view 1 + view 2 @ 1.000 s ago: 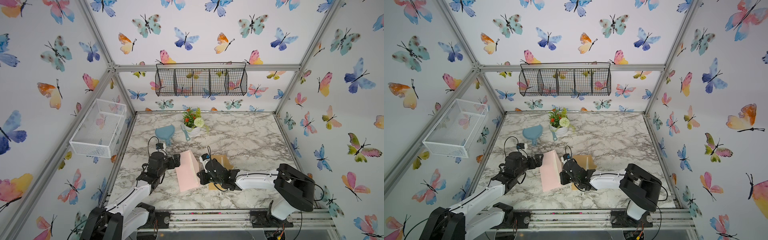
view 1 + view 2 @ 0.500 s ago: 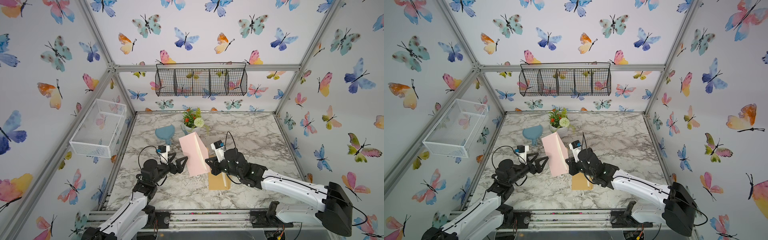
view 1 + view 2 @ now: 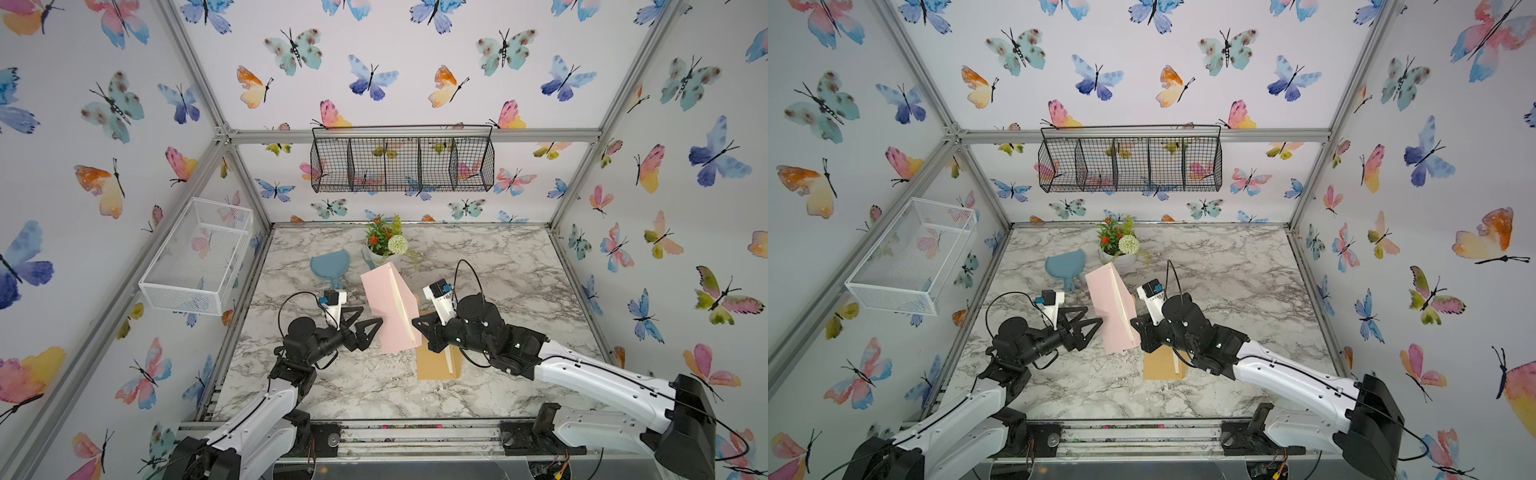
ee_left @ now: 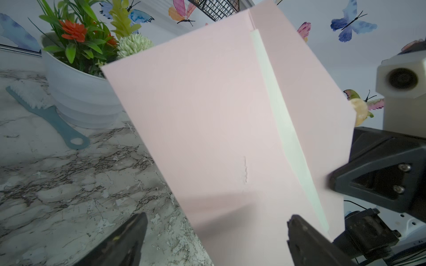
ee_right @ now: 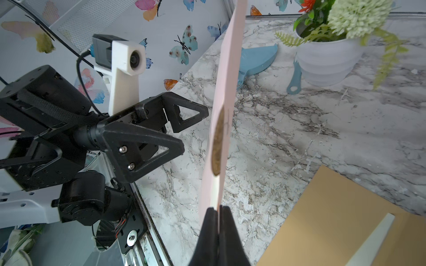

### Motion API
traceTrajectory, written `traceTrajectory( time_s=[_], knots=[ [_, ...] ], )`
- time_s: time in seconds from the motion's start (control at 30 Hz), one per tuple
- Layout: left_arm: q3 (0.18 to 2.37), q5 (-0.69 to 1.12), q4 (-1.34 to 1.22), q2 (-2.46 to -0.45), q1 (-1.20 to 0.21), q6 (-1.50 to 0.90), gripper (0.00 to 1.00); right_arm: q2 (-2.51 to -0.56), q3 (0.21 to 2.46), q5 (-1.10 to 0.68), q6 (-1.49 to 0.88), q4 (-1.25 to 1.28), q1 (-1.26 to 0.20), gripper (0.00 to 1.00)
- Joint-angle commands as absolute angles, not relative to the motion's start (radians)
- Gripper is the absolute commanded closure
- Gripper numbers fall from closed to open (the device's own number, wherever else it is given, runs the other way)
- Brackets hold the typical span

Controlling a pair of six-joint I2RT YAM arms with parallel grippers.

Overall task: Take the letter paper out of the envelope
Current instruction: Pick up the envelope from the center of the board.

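Observation:
A pink envelope (image 3: pixel 388 309) (image 3: pixel 1111 309) hangs upright above the marble table, and my right gripper (image 3: pixel 417 326) (image 5: pixel 217 211) is shut on its lower right edge. A pale strip of letter paper (image 4: pixel 283 129) (image 3: pixel 401 303) shows along the envelope's fold, and in the right wrist view the letter paper (image 5: pixel 214 191) lies just above the shut jaws. My left gripper (image 3: pixel 371 316) (image 4: pixel 216 218) is open. It points at the envelope's left face from close by and is not touching it.
A brown envelope (image 3: pixel 436 361) with a white strip (image 3: pixel 448 360) on it lies on the table under the right gripper. A flower pot (image 3: pixel 384 245), blue dustpan (image 3: pixel 330 266) and brush (image 4: pixel 46 110) sit behind. A white basket (image 3: pixel 199 257) and a black basket (image 3: pixel 401 164) hang on the walls.
The right gripper has lifted the pink envelope off the table and stood it upright, farther back. The left arm has moved up, its open jaws still facing the envelope.

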State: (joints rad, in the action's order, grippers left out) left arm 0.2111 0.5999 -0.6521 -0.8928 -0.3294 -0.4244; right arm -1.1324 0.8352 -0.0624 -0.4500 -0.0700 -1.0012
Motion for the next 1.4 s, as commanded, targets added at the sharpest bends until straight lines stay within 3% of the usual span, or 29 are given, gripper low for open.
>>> traceTrajectory(
  time_s=[0.0,0.27,0.53,0.73,0.93,0.97,1.07,1.13,1.37],
  knots=[
    [0.207,0.611,-0.679,-0.88,-0.33,-0.421,0.0,-1.121,0.862,-0.089,-0.433,-0.08,-1.005,0.99],
    [0.21,0.682,-0.731,-0.93,-0.33,-0.435,0.06,-1.15,0.874,-0.17,-0.453,-0.036,-1.005,0.99],
    [0.209,0.764,-0.787,-0.944,-0.33,-0.45,0.22,-1.176,0.878,-0.147,-0.44,-0.034,-1.005,0.99],
    [0.21,0.774,-0.79,-0.938,-0.33,-0.454,0.45,-1.185,0.894,-0.138,-0.43,-0.033,-1.005,0.99],
    [0.212,0.775,-0.781,-0.928,-0.33,-0.453,0.86,-1.182,0.871,-0.08,-0.408,-0.046,-1.005,0.98],
    [0.212,0.773,-0.78,-0.927,-0.33,-0.453,0.89,-1.178,0.866,-0.072,-0.406,-0.046,-1.005,0.93],
    [0.212,0.765,-0.772,-0.923,-0.329,-0.452,0.94,-1.16,0.862,-0.035,-0.399,-0.077,-1.005,0.62],
    [0.215,0.751,-0.759,-0.923,-0.33,-0.448,0.95,-1.142,0.874,-0.009,-0.41,-0.116,-1.005,0.5],
    [0.218,0.744,-0.749,-0.927,-0.33,-0.445,0.95,-1.158,0.923,-0.113,-0.448,-0.111,-1.005,0.44]
  ],
)
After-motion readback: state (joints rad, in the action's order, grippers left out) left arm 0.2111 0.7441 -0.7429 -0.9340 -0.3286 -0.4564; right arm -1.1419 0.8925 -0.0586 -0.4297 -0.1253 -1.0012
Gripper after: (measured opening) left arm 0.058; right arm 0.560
